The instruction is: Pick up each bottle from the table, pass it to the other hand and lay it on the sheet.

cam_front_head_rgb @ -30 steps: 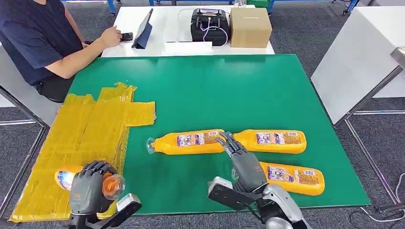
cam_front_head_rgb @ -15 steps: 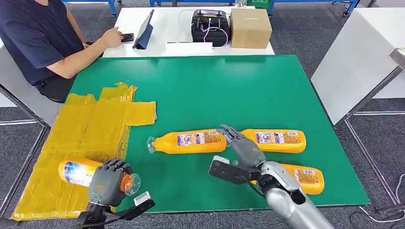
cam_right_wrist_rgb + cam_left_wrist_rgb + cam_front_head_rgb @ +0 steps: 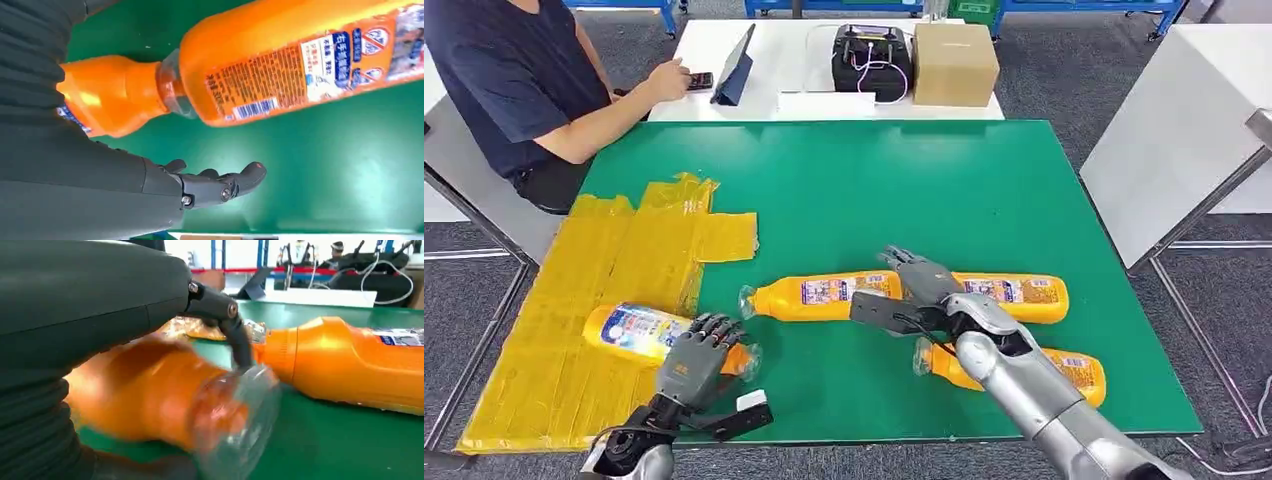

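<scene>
bottle [image 3: 639, 331] further up sheet [image 3: 584, 330]

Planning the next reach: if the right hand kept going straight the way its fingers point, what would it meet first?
Probably the bare table top beyond the bottles: the right hand hovers open over the gap between the bottle lying left of centre and the far-right bottle, fingers aimed up-left. Its height above the mat is unclear.

Each silver arm ends in a dark grey robot hand: left robot hand [image 3: 692, 362], right robot hand [image 3: 921, 287]. A grey ribbed cover wraps each wrist; small silver screws mark the fingers.
</scene>
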`<state>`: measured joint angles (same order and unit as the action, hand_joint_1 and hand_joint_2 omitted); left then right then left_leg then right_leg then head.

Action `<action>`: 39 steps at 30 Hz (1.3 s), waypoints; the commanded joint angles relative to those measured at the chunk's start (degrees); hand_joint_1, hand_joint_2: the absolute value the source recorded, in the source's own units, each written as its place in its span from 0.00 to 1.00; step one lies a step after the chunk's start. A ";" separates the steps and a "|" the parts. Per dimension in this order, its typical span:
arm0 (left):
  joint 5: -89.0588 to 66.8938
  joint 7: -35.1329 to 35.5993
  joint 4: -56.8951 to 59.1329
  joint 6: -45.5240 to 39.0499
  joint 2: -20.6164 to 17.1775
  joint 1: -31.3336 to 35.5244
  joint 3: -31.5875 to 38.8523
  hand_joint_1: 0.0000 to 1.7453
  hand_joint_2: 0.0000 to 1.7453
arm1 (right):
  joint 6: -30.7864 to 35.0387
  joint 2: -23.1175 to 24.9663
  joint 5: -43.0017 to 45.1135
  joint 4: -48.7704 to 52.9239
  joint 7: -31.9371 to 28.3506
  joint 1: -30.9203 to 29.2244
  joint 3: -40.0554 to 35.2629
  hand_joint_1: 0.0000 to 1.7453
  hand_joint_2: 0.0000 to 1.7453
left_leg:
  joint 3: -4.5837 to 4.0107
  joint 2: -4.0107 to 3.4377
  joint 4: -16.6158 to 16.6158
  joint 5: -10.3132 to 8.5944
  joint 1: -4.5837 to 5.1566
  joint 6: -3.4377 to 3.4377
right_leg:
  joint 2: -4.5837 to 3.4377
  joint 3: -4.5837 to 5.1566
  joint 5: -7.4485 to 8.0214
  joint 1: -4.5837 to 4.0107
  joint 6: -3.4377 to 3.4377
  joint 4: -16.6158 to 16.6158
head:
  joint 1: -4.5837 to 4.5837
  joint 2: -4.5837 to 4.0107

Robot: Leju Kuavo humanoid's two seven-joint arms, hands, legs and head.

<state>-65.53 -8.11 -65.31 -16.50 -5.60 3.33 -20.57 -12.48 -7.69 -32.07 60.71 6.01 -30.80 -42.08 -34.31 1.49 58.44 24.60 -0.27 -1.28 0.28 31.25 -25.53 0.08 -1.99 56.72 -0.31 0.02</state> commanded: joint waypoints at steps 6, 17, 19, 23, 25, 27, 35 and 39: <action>6.07 -1.20 5.13 5.82 -1.44 -2.53 -2.14 0.00 0.00 | -0.77 2.71 -1.27 -9.26 -0.62 -4.36 -3.73 0.00 1.00 | -0.01 -0.55 -0.18 -0.09 0.08 0.06 | -0.41 0.18 0.19 0.07 0.05 -0.16 | -0.02 0.00; 33.26 -12.80 -8.04 21.45 0.83 -7.57 5.34 0.00 0.00 | 3.10 5.74 -6.06 -13.64 -0.88 -4.41 -4.83 0.00 1.00 | 0.07 -0.31 -0.03 -0.15 0.09 -0.07 | -0.24 0.02 0.12 0.06 0.00 -0.02 | -0.02 0.00; 41.36 -14.96 -13.12 26.59 1.85 -9.73 7.83 0.00 0.00 | 4.35 6.57 -7.33 -13.74 -1.14 -3.98 -4.01 0.00 1.00 | 0.04 -0.36 -0.03 -0.16 0.08 -0.06 | -0.29 0.06 0.14 0.06 -0.01 -0.03 | -0.02 0.00; 58.54 -17.01 -23.63 37.35 6.42 -14.04 14.21 0.00 0.00 | 4.65 8.05 -9.19 -15.53 -1.36 -3.28 -2.83 0.00 1.00 | -0.12 -0.46 -0.02 -0.15 0.06 -0.06 | -0.34 0.21 0.14 0.04 -0.03 -0.08 | -0.02 0.00; 63.07 -16.97 -27.26 40.11 8.10 -15.23 15.82 0.00 0.00 | 5.29 8.99 -10.70 -17.28 -1.38 -3.17 -2.79 0.00 1.00 | -0.19 -0.35 0.06 -0.12 0.04 -0.07 | -0.19 0.28 0.09 0.04 -0.07 0.00 | 0.00 0.00; 65.67 -17.18 -29.33 42.12 8.83 -15.86 16.43 0.00 0.00 | 5.75 9.97 -11.53 -19.01 -1.51 -3.17 -2.45 0.00 1.00 | -0.36 -0.31 0.07 -0.12 0.03 -0.05 | -0.15 0.48 0.08 0.03 -0.06 -0.02 | 0.00 0.00; 70.26 -18.67 -32.73 46.67 10.45 -16.93 18.36 0.00 0.00 | 8.42 14.67 -15.66 -28.45 -1.52 -4.75 -1.05 0.00 1.00 | -0.65 -0.28 0.01 -0.15 0.03 -0.03 | -0.13 0.79 0.11 0.04 -0.09 -0.02 | -0.02 0.00; 70.56 -18.86 -33.05 47.16 10.50 -17.09 18.13 0.00 0.00 | 8.69 15.49 -16.28 -30.45 -1.25 -4.99 -0.51 0.00 1.00 | -0.76 -0.17 0.01 -0.20 -0.01 -0.06 | -0.04 0.89 0.13 -0.01 -0.11 -0.02 | 0.00 0.00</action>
<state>4.53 -26.71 -96.50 29.55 2.82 -13.18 -5.18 -4.24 4.24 -47.26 41.46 4.79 -33.12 -43.65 -35.13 1.46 58.46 24.39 -0.28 -1.38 0.31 32.18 -25.42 0.08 -2.11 56.73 -0.31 0.02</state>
